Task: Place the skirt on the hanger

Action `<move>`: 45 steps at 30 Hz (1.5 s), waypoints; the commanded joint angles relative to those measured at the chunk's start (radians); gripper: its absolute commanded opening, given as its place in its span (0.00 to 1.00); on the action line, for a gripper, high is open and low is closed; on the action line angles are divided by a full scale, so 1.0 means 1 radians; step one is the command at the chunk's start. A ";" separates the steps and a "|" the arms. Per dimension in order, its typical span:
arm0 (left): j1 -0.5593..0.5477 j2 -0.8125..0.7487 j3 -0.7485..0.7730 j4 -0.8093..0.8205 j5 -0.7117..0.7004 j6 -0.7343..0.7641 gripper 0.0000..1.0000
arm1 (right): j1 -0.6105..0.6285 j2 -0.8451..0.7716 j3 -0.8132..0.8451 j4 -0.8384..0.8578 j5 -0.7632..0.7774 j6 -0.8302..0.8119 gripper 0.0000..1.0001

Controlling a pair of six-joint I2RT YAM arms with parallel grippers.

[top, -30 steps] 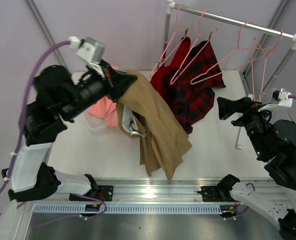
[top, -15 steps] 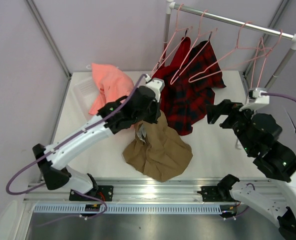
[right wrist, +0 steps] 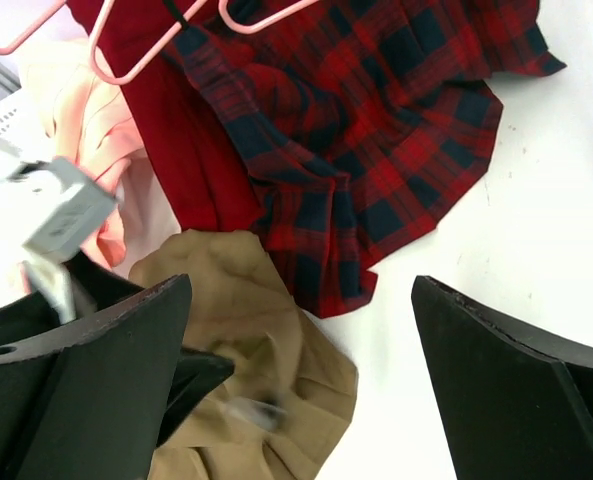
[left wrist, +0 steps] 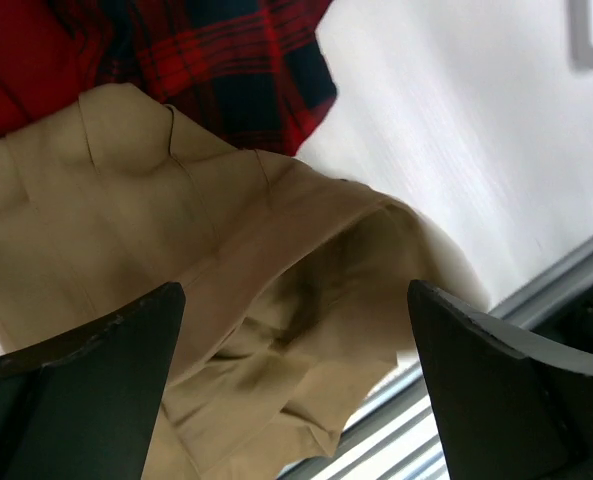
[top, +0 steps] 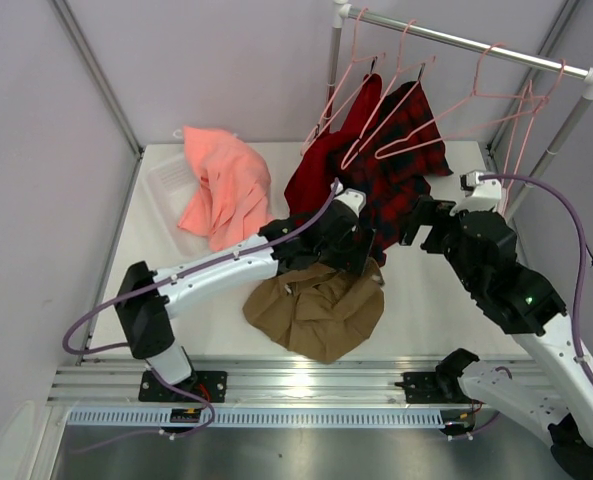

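lying crumpled on the near middle of the white table [top: 426, 300], the khaki skirt [top: 316, 310] meets the hem of a red plaid garment [top: 396, 190] hanging just beyond it. the left gripper [left wrist: 296, 340] hovers over the skirt, jaws spread wide, holding nothing. the right gripper [right wrist: 296, 340], further right, is equally wide and empty. a bare pink hanger [top: 428, 124] hangs from the far rail [top: 456, 38].
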State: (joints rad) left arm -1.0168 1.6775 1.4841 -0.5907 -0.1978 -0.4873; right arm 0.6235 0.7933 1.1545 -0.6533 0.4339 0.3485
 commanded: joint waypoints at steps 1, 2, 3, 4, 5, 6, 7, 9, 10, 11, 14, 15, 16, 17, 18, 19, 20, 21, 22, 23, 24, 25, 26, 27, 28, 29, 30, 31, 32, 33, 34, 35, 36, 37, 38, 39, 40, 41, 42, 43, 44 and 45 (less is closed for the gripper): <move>-0.012 -0.116 0.058 -0.020 -0.049 0.039 0.99 | -0.013 0.015 0.036 0.018 -0.067 0.010 0.99; -0.009 -0.139 0.050 -0.064 -0.069 0.044 0.99 | -0.016 0.018 0.033 0.018 -0.119 0.006 0.99; -0.005 -0.162 0.045 -0.089 -0.116 0.046 0.99 | -0.015 0.023 0.027 0.018 -0.148 0.006 0.99; 0.000 -0.214 0.021 -0.112 -0.135 0.046 0.99 | -0.015 0.032 0.022 0.020 -0.177 0.006 0.99; 0.015 -0.241 0.007 -0.147 -0.149 0.046 0.99 | -0.013 0.038 0.021 0.021 -0.208 0.007 0.99; 0.027 -0.272 -0.025 -0.159 -0.158 0.043 0.99 | -0.013 0.047 0.017 0.020 -0.265 0.015 0.99; 0.040 -0.335 -0.048 -0.164 -0.161 0.038 0.99 | -0.013 0.059 0.004 0.024 -0.293 0.020 0.99; 0.081 -0.393 -0.168 -0.143 -0.150 0.038 0.99 | 0.001 0.079 -0.012 0.034 -0.340 0.029 1.00; 0.089 -0.422 -0.201 -0.126 -0.123 0.050 0.99 | 0.008 0.087 -0.038 0.035 -0.369 0.038 0.99; 0.092 -0.468 -0.293 -0.092 -0.108 0.062 0.99 | 0.016 0.098 -0.051 0.038 -0.371 0.043 0.99; 0.089 -0.537 -0.410 -0.011 -0.017 0.096 0.99 | 0.044 0.097 -0.116 0.023 -0.348 0.093 0.99; 0.086 -0.550 -0.468 0.008 -0.012 0.101 0.98 | 0.050 0.087 -0.134 0.018 -0.337 0.107 0.99; 0.084 -0.562 -0.522 0.044 -0.008 0.102 0.98 | 0.054 0.077 -0.151 0.000 -0.304 0.144 0.99; 0.084 -0.574 -0.565 0.061 0.009 0.107 0.97 | 0.054 0.045 -0.186 -0.006 -0.296 0.158 1.00; 0.084 -0.578 -0.583 0.075 0.008 0.105 0.97 | 0.058 0.025 -0.206 -0.009 -0.291 0.170 0.99; 0.084 -0.576 -0.614 0.104 0.006 0.104 0.96 | 0.058 0.006 -0.225 -0.019 -0.282 0.181 0.99; 0.084 -0.566 -0.623 0.121 0.009 0.102 0.96 | 0.056 -0.034 -0.258 -0.022 -0.278 0.207 0.99; 0.084 -0.558 -0.655 0.140 0.008 0.101 0.95 | 0.056 -0.051 -0.274 -0.026 -0.274 0.216 0.99; 0.084 -0.547 -0.662 0.176 0.002 0.096 0.94 | 0.056 -0.064 -0.288 -0.029 -0.268 0.225 0.99; 0.084 -0.535 -0.671 0.192 -0.002 0.095 0.93 | 0.056 -0.075 -0.298 -0.037 -0.259 0.239 1.00; 0.084 -0.503 -0.680 0.206 -0.020 0.095 0.93 | 0.056 -0.089 -0.314 -0.045 -0.254 0.241 0.99; 0.084 -0.484 -0.680 0.221 -0.034 0.093 0.89 | 0.058 -0.092 -0.317 -0.061 -0.248 0.244 0.99; 0.084 -0.464 -0.677 0.232 -0.046 0.095 0.88 | 0.058 -0.092 -0.322 -0.072 -0.232 0.248 0.99; 0.084 -0.426 -0.670 0.239 -0.063 0.095 0.87 | 0.058 -0.092 -0.329 -0.083 -0.222 0.248 0.99; 0.086 -0.406 -0.665 0.261 -0.066 0.095 0.85 | 0.058 -0.091 -0.335 -0.095 -0.212 0.250 0.99; 0.086 -0.388 -0.659 0.272 -0.069 0.095 0.83 | 0.058 -0.088 -0.340 -0.100 -0.198 0.250 0.99; 0.086 -0.371 -0.656 0.278 -0.071 0.093 0.82 | 0.058 -0.085 -0.345 -0.101 -0.192 0.250 0.99; 0.086 -0.339 -0.648 0.287 -0.071 0.093 0.76 | 0.058 -0.080 -0.351 -0.103 -0.187 0.254 0.99; 0.086 -0.326 -0.639 0.289 -0.075 0.093 0.73 | 0.058 -0.075 -0.352 -0.108 -0.179 0.263 0.99; 0.086 -0.315 -0.634 0.285 -0.092 0.079 0.70 | 0.058 -0.072 -0.352 -0.111 -0.157 0.280 0.99; 0.087 -0.299 -0.619 0.278 -0.144 0.072 0.62 | 0.058 -0.063 -0.352 -0.127 -0.143 0.290 0.99; 0.089 -0.295 -0.611 0.266 -0.176 0.063 0.58 | 0.058 -0.059 -0.351 -0.137 -0.127 0.300 1.00; 0.095 -0.292 -0.605 0.232 -0.205 0.049 0.44 | 0.056 -0.052 -0.346 -0.163 -0.101 0.323 0.99; 0.115 -0.291 -0.581 0.215 -0.234 0.046 0.37 | 0.053 -0.037 -0.332 -0.180 -0.087 0.337 0.99; 0.127 -0.297 -0.556 0.198 -0.242 0.044 0.29 | 0.053 -0.031 -0.325 -0.190 -0.083 0.346 0.99; 0.141 -0.305 -0.544 0.181 -0.241 0.042 0.22 | 0.053 -0.025 -0.320 -0.193 -0.083 0.348 0.99; 0.171 -0.314 -0.521 0.158 -0.226 0.044 0.01 | 0.051 -0.022 -0.319 -0.189 -0.093 0.348 0.99; 0.184 -0.337 -0.507 0.146 -0.183 0.049 0.00 | 0.051 -0.017 -0.322 -0.187 -0.096 0.349 0.99; 0.198 -0.346 -0.457 0.128 -0.155 0.064 0.00 | 0.051 -0.017 -0.322 -0.180 -0.096 0.351 0.99; 0.213 -0.354 -0.434 0.077 -0.111 0.073 0.00 | 0.051 -0.014 -0.320 -0.175 -0.098 0.359 1.00; 0.216 -0.361 -0.363 0.051 -0.088 0.102 0.00 | 0.051 -0.012 -0.319 -0.169 -0.100 0.362 0.99; 0.216 -0.360 -0.334 -0.022 -0.066 0.117 0.00 | 0.053 -0.012 -0.317 -0.160 -0.103 0.365 0.99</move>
State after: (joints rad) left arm -0.8196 1.3758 1.0058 -0.4953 -0.3252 -0.4198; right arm 0.6743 0.7815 0.8024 -0.8234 0.3096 0.6811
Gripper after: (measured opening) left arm 0.018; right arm 0.993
